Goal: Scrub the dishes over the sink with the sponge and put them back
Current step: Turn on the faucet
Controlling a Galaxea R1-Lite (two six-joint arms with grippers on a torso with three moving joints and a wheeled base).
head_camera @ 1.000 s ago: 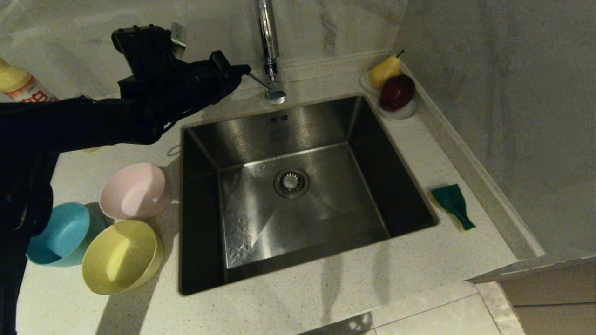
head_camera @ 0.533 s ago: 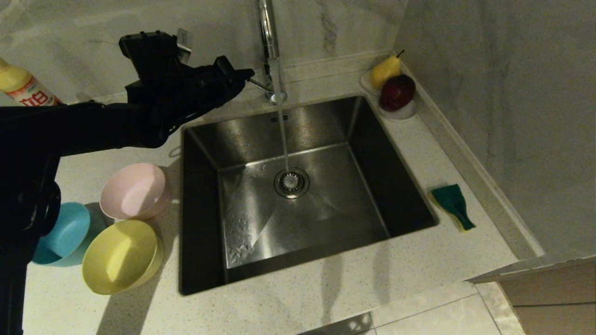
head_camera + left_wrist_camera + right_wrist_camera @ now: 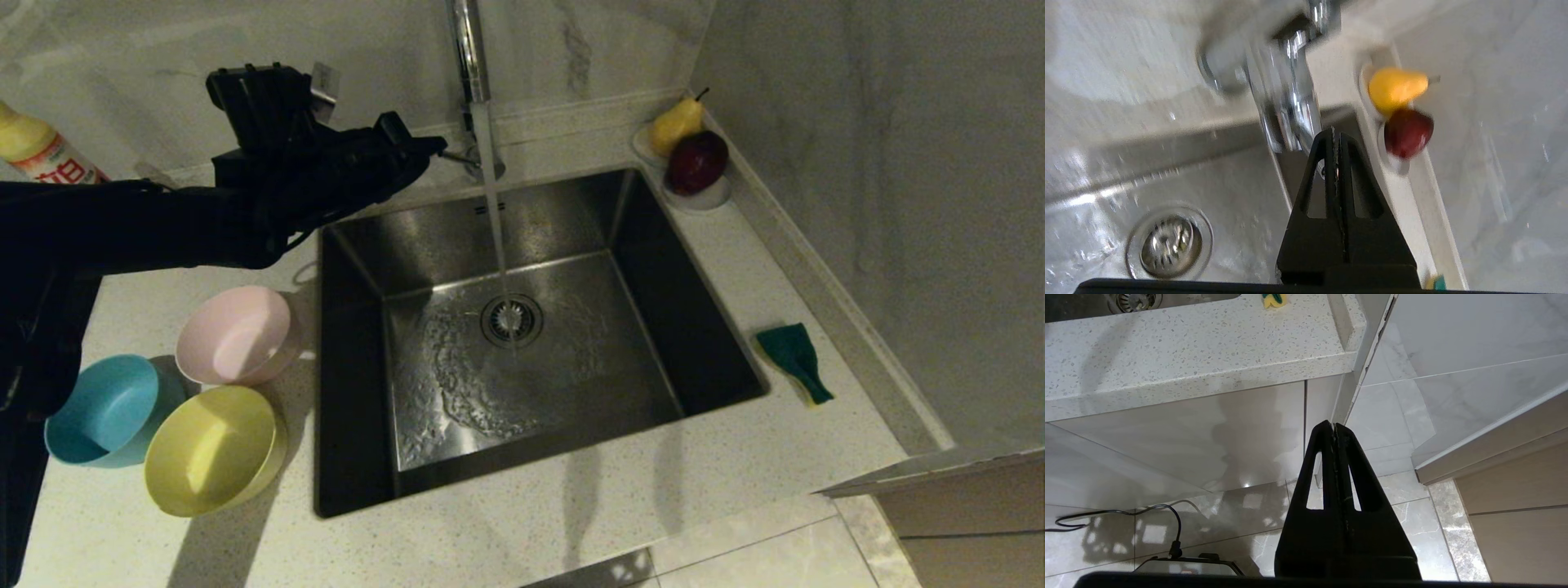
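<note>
My left gripper [image 3: 437, 147] is clenched with nothing between its fingers, its tip at the faucet lever [image 3: 457, 157] behind the sink [image 3: 359, 269]; whether it touches the lever I cannot tell. Water runs from the spout onto the drain strainer [image 3: 512, 320]. My right gripper [image 3: 1334, 426] is likewise closed and empty, parked below the countertop [image 3: 1188, 351] edge. The sponge [image 3: 793, 359] lies green side up on the counter to the right of the sink, untouched. The pink bowl [image 3: 237, 335], blue bowl [image 3: 102, 410] and yellow bowl [image 3: 214, 451] sit upright in a cluster on the counter to the left, the pink and yellow nearly touching. Assessment: the bowls appear to be light, stiff plastic, likely slippery once wet, best pinched at the rim. The sponge is soft and compressible, best gripped across its narrow width.
</note>
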